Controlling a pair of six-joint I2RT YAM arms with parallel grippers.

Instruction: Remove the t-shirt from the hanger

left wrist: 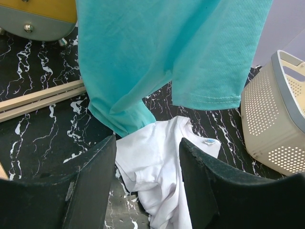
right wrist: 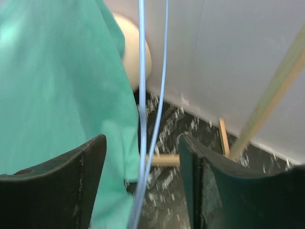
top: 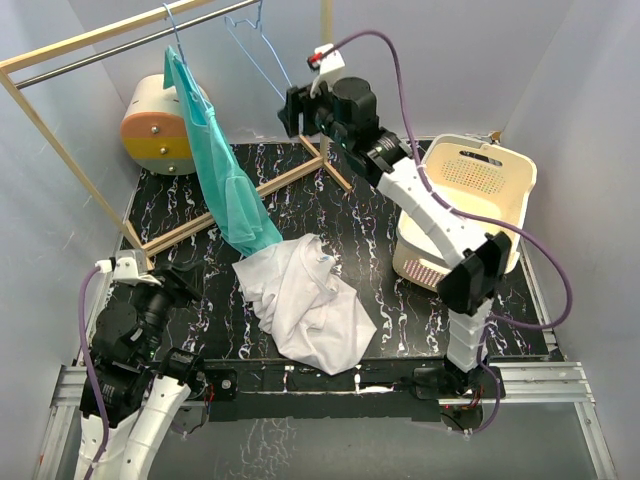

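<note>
A teal t-shirt hangs lengthwise from its hanger on the rail, its hem trailing to the table. The right gripper, jaws apart and grasping nothing, straddles an empty blue wire hanger just right of the shirt's shoulder, so it looks nearer. The left gripper, also released, sits to the left of the hem.

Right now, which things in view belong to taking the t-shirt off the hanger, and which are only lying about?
Job: teal t-shirt, hung on its hanger; empty blue hanger; white t-shirt heaped on the table; wooden rack.
Lying about: perforated basket; round yellow-and-cream container.
</note>
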